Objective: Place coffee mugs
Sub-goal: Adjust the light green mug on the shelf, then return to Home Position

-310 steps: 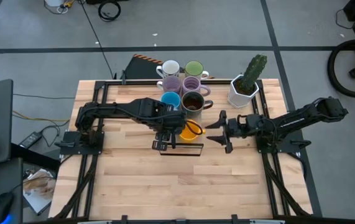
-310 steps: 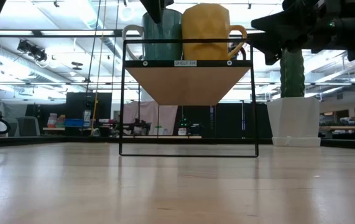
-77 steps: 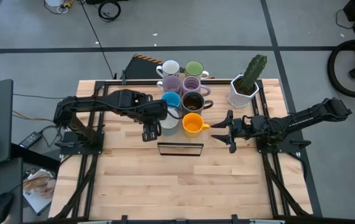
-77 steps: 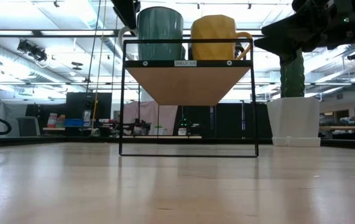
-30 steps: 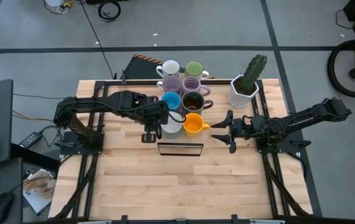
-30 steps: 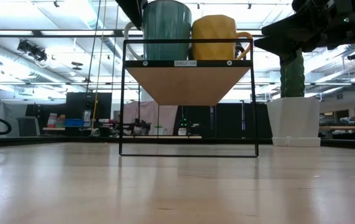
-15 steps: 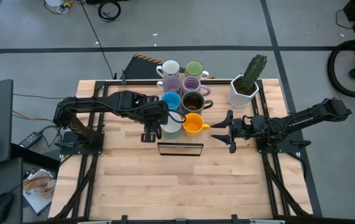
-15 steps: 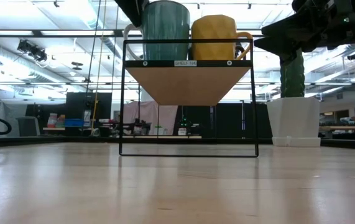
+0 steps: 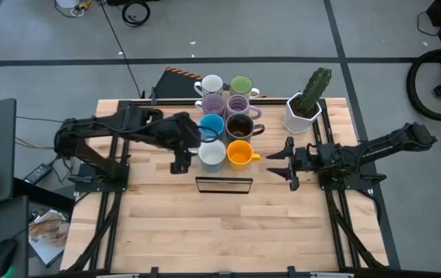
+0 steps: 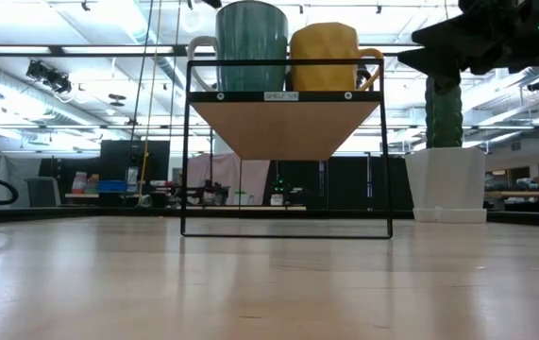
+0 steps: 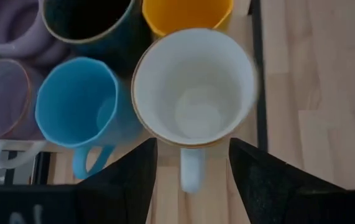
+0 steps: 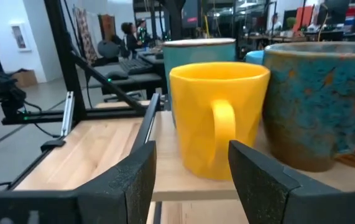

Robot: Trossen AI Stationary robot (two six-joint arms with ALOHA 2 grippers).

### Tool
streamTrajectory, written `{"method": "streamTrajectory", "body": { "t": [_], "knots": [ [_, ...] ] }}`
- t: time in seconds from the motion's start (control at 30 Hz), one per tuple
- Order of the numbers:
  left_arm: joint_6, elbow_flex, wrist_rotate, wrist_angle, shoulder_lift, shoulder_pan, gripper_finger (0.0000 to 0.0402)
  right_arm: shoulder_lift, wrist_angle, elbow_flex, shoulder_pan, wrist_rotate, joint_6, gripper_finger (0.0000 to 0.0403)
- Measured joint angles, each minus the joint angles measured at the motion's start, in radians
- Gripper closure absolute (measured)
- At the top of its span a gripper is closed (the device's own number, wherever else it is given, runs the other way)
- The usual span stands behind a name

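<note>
Eight mugs stand upright in two rows on a raised wooden shelf (image 10: 286, 125). Its nearest pair is a white-inside mug (image 9: 212, 154) with a teal outer wall (image 10: 250, 47) and an orange mug (image 9: 239, 153). Behind them stand the blue (image 9: 211, 123), dark brown (image 9: 239, 126), two lilac (image 9: 225, 103), white (image 9: 212, 83) and green (image 9: 241, 83) mugs. My left gripper (image 9: 181, 160) is open just left of the white-inside mug. Its fingers stand apart on either side of that mug's handle (image 11: 191, 177). My right gripper (image 9: 276, 164) is open and hovers right of the orange mug (image 12: 217, 118).
A white hexagonal pot with a cactus (image 9: 303, 113) stands at the table's far right, behind my right arm. The shelf's black wire frame (image 9: 224, 184) reaches toward the near edge. Bare wooden table (image 9: 228, 232) lies in front of it.
My left gripper has drawn back toward the table's left edge, away from the white-inside mug, and has left the low view. My right gripper has shifted a little toward the right edge. The orange and white-inside mugs have shifted a little.
</note>
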Motion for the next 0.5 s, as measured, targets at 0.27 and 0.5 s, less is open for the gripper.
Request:
{"method": "streamTrajectory", "body": {
  "t": [0.27,0.5],
  "knots": [
    [-0.027,-0.001,-0.025,0.035,-0.032,-0.036,0.0196,-0.127,-0.003,-0.049,0.001,0.002,-0.001,0.0197],
    [-0.031,-0.001,-0.030,0.047,-0.035,-0.064,0.0196,-0.257,-0.157,-0.054,0.001,-0.006,0.001,0.0197]
  ]
}}
